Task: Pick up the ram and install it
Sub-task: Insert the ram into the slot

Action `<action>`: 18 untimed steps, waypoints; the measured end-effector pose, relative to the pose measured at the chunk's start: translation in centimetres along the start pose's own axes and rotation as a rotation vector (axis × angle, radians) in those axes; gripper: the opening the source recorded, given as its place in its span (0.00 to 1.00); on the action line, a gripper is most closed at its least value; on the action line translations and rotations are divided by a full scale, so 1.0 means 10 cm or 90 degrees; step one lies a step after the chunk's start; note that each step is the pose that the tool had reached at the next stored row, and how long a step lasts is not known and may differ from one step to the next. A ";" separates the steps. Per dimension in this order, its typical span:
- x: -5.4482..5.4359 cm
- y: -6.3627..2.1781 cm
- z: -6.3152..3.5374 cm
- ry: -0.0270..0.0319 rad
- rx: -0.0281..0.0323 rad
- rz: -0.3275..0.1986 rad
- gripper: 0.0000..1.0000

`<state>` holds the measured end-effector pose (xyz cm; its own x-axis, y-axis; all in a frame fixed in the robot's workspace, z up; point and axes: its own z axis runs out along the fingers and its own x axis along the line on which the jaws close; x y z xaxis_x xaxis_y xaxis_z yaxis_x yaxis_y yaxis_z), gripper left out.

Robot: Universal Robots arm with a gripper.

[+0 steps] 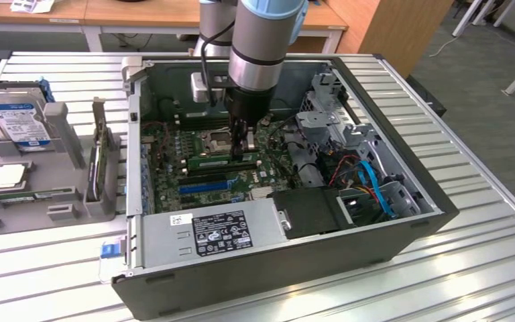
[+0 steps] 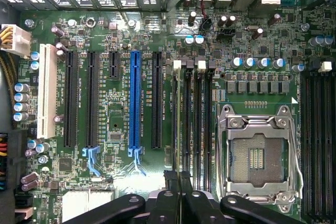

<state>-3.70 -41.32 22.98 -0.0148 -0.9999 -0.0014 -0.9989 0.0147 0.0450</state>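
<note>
Closest to your wrist camera, the gripper (image 2: pixel 178 178) has its dark fingers clenched tight together, right over the memory slots (image 2: pixel 192 114) beside the CPU socket (image 2: pixel 257 153). From outside, you've got the arm reaching straight down into the computer case (image 1: pixel 423 218) on the slatted surface (image 1: pixel 481 268). The ram (image 1: pixel 211 162) stands on edge on the motherboard, level, right at those fingertips. Whether they're actually pinching it, you can't tell.
</note>
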 end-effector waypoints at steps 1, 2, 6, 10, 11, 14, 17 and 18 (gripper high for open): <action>0.00 0.000 0.000 0.0001 0.0000 0.000 0.12; 0.00 0.000 0.000 0.0001 0.0000 0.000 0.12; 0.00 0.000 0.002 0.0000 0.0000 0.000 0.12; 0.00 0.001 0.002 0.0002 -0.0001 0.000 0.12; 0.00 0.001 0.002 0.0002 0.0000 0.000 0.12; 0.00 0.002 0.011 0.0000 0.0001 0.000 0.12; 0.00 0.002 0.011 0.0002 0.0000 0.000 0.12; 0.00 0.002 0.011 0.0002 0.0000 0.000 0.12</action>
<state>-3.73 -41.29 22.87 -0.0148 -0.9999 -0.0011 -0.9989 0.0148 0.0449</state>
